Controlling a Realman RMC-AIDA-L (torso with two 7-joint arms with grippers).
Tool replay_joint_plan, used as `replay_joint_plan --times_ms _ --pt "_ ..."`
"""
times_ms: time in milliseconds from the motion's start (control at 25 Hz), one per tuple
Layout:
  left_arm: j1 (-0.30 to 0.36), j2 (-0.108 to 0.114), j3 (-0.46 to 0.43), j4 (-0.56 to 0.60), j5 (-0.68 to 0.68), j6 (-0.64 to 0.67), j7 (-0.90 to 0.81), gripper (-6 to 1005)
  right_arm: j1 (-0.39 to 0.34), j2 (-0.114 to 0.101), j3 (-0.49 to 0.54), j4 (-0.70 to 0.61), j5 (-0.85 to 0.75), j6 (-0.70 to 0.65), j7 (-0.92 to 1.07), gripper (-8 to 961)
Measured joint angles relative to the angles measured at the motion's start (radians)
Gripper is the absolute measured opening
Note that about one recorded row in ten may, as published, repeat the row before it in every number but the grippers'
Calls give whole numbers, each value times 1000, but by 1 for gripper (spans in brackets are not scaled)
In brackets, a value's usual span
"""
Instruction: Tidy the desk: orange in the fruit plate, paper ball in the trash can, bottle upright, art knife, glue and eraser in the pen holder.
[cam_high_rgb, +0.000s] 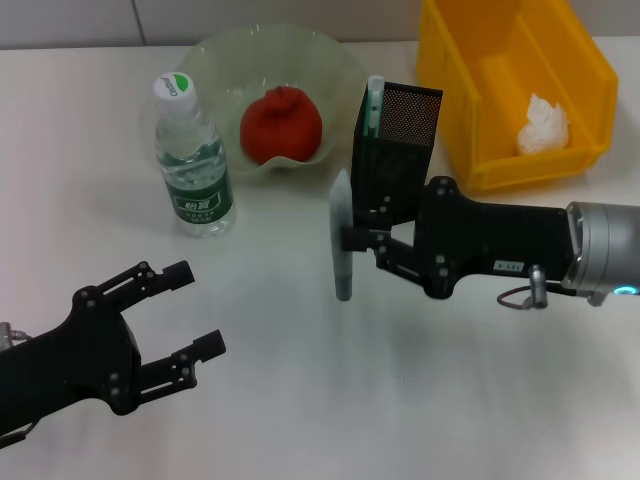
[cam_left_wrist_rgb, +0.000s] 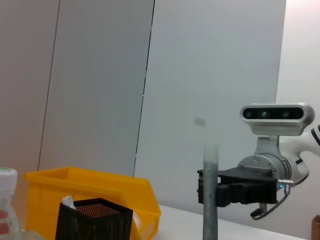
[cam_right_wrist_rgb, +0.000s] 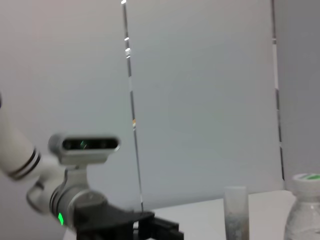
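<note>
My right gripper is shut on the grey art knife, held roughly upright just in front of the black mesh pen holder. A white-and-green glue stick stands in the holder. The orange lies in the pale-green fruit plate. The paper ball rests inside the yellow trash can. To the left of the plate the bottle stands upright. At the near left my left gripper is open and holds nothing. The eraser is out of view. In the left wrist view the art knife rises from the right gripper.
White tabletop stretches between the two arms. The trash can and pen holder stand close together at the back right. The right wrist view shows the bottle beyond the knife.
</note>
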Motion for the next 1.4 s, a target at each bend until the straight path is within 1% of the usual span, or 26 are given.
replay_joint_plan --times_ms 40,80,120,160,200,240,280,400,440,480,640,920,1080,1120,1200,1240,1280,1320,1400 --pt "0 0 0 -1 0 6 0 801 -2 -2 4 0 9 -2 109 126" --pt "0 0 0 -1 0 6 0 801 -2 -2 4 0 9 -2 109 126" --pt "-1 0 0 -1 0 9 -1 801 -3 -4 6 -4 11 -5 241 126" --pt "-2 0 0 -2 0 16 -6 801 -3 -4 6 -4 11 -5 241 126" --pt "-2 0 0 -2 0 18 -8 801 -3 -5 6 -6 11 -8 306 126" --pt "-3 0 0 -3 0 21 -11 801 -9 -8 9 -7 13 -7 414 126" --pt "-4 0 0 -3 0 23 -13 801 -9 -8 9 -7 13 -7 414 126" --pt "-4 0 0 -3 -3 29 -14 801 -22 -15 15 -8 18 0 575 126" --pt "-3 0 0 -4 -5 32 -14 801 -26 -22 16 -9 20 3 672 126" --pt "-3 0 0 -6 -6 34 -14 801 -26 -22 16 -9 20 3 672 126" --pt "-4 1 0 -12 -7 46 -14 801 -27 -35 18 -10 20 11 835 125" --pt "-8 0 0 -13 -7 49 -14 801 -19 -35 19 -10 15 16 856 125" --pt "-7 0 0 -14 -8 50 -14 801 -18 -34 23 -9 16 57 867 125" --pt "-7 -1 0 -14 -9 51 -14 801 -18 -32 34 -9 19 89 882 125" --pt "-6 -1 0 -16 -9 51 -14 801 -17 -32 43 -9 19 101 889 125" --pt "-6 -2 0 -24 -9 53 -14 801 -15 -31 70 -9 20 126 903 125" --pt "-6 -2 0 -24 -9 53 -14 801 -15 -31 70 -9 20 126 903 125" --pt "-5 -1 0 -27 -9 55 -14 801 -11 -31 108 -9 20 139 910 125" --pt "-3 -1 0 -28 -9 57 -14 801 -8 -31 126 -8 20 146 914 125"
